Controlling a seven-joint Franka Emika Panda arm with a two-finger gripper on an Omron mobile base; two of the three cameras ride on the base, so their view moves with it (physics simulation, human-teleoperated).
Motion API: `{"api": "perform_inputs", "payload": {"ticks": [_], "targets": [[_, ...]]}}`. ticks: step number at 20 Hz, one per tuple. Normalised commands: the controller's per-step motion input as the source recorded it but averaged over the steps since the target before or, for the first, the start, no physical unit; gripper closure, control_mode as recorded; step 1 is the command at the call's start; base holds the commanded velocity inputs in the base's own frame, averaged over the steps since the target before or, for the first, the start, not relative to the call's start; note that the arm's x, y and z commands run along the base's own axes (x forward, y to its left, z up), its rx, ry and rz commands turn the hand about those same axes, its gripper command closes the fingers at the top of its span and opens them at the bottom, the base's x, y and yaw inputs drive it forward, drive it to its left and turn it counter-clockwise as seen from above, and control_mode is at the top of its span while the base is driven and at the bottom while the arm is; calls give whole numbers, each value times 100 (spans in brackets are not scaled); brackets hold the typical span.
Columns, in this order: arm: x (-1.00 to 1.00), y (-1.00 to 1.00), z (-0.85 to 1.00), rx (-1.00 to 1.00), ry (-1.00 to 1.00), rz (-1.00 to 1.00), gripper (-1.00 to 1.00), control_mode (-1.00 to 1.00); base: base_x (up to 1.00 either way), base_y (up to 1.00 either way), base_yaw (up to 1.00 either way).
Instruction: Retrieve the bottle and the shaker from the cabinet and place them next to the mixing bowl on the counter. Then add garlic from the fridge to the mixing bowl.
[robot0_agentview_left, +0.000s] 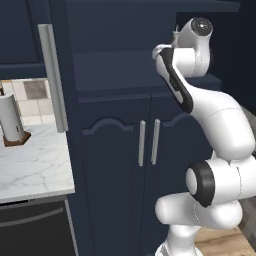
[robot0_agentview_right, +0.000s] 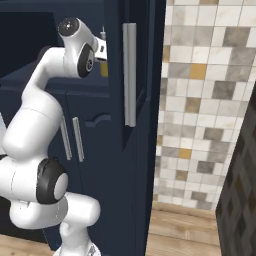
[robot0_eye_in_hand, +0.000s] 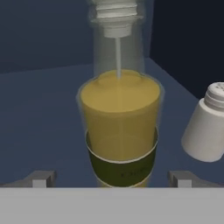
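Still early — hand (robot0_eye_in_hand: 114, 178) wide, straddling the bottle (robot0_eye_in_hand: 119, 127) at frame centre, not gripping; shaker (robot0_eye_in_hand: 206, 127) at right, both inside the cabinet (robot0_agentview_left: 115, 65). Bowl and garlic steps remain.

A clear, glass-like bottle (robot0_eye_in_hand: 119, 127) of yellow liquid wears a matt dark olive band, beside a smooth, matt white shaker (robot0_eye_in_hand: 206, 127) with a perforated cap. Navy cabinet doors (robot0_agentview_left: 117, 165) look painted and satin, with brushed metal handles (robot0_agentview_left: 148, 142). The counter (robot0_agentview_left: 30, 165) is polished white marble; the wall (robot0_agentview_right: 205, 100) is tiled.

Shaker (robot0_eye_in_hand: 209, 127) right of bottle (robot0_eye_in_hand: 119, 127)
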Motion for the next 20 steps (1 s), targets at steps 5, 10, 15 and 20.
{"api": "perform_inputs", "payload": {"ticks": [5, 10, 15, 20], "targets": [[12, -4, 0, 0, 0, 0, -100, -100, 0, 0, 0], [0, 0, 7, 0, 0, 0, -100, -100, 0, 0, 0], [19, -1, 1, 0, 0, 0, -100, -100, 0, 0, 0], [19, -2, 0, 0, 0, 0, -100, -100, 0, 0, 0]]}}
